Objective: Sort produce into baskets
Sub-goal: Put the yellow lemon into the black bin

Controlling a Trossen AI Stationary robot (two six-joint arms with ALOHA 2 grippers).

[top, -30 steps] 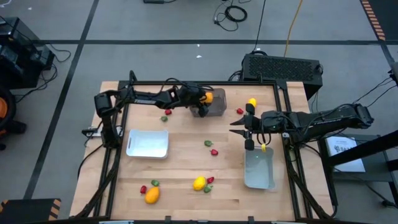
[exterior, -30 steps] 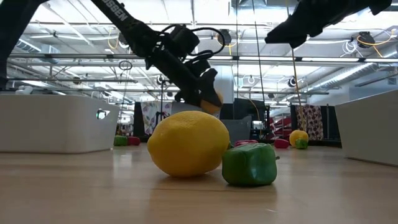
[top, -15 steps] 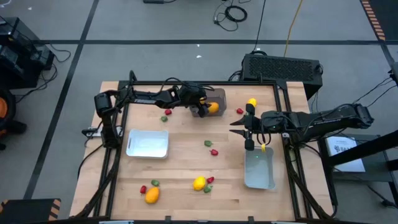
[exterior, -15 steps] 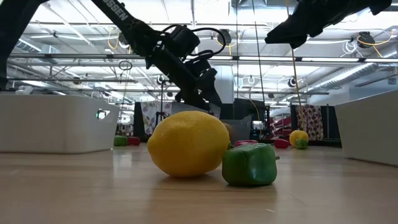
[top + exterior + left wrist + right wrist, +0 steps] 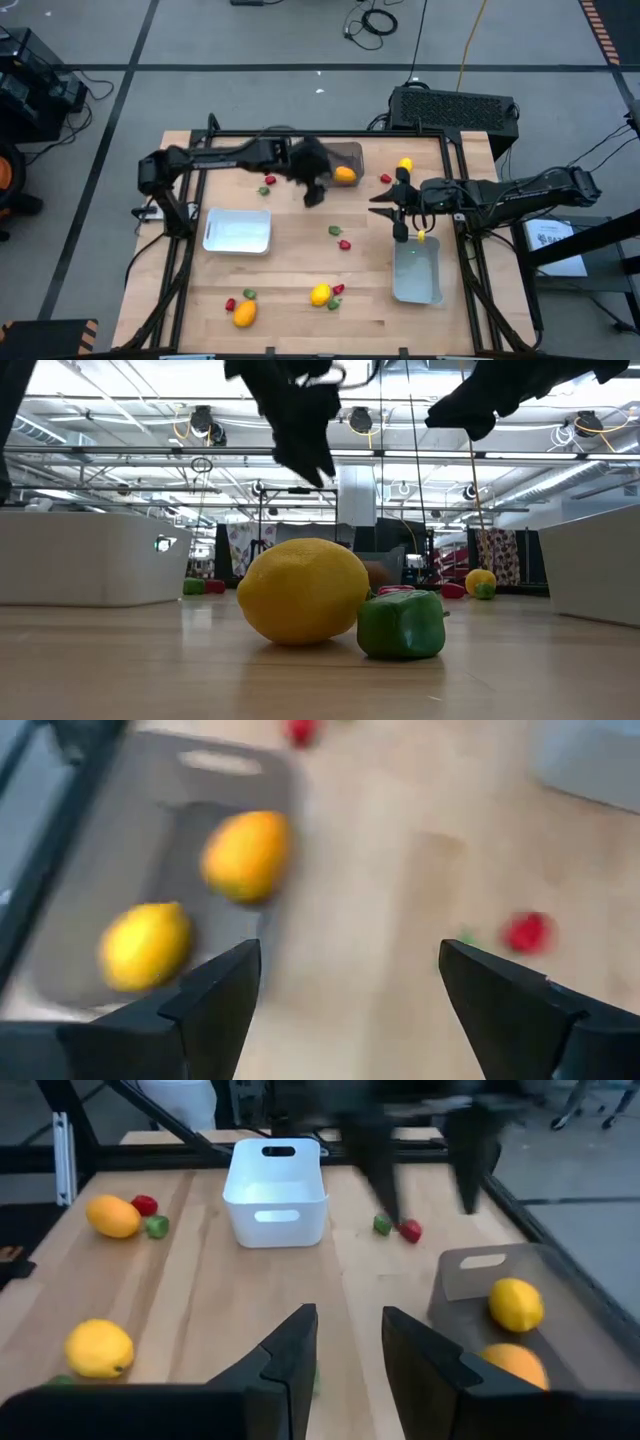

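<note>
A wooden table [image 5: 300, 260] stands on a grey floor, and the low view looks across it into a big hall with ceiling lamps.

The left gripper [image 5: 314, 190] hangs above the table just beside the dark grey basket [image 5: 343, 158] at the far edge. Its fingers [image 5: 215, 995] are spread wide and there is nothing between them. The left wrist view shows an orange fruit [image 5: 246, 854] and a yellow lemon [image 5: 146, 946] lying inside this basket, side by side. In the high view only the orange one [image 5: 345, 174] can be seen there. The orange fruit's long axis looks tilted towards the basket's handle cut-out, but the picture is too blurred to be sure.

The right gripper [image 5: 385, 204] is over the right part of the table, near the far end of a pale basket [image 5: 417, 270]. Its fingers [image 5: 285, 1355] stand a small way apart with nothing between them; it points towards the table's middle.

A second pale basket [image 5: 238, 230] sits on the left side. Near the front edge lie a loose lemon [image 5: 303, 591] with a green piece [image 5: 401, 624] touching it, and the low view shows them large. The high view also shows another orange fruit [image 5: 244, 314] with a red piece [image 5: 231, 304] beside it, and a red and green pair [image 5: 340, 237] in the middle.
</note>
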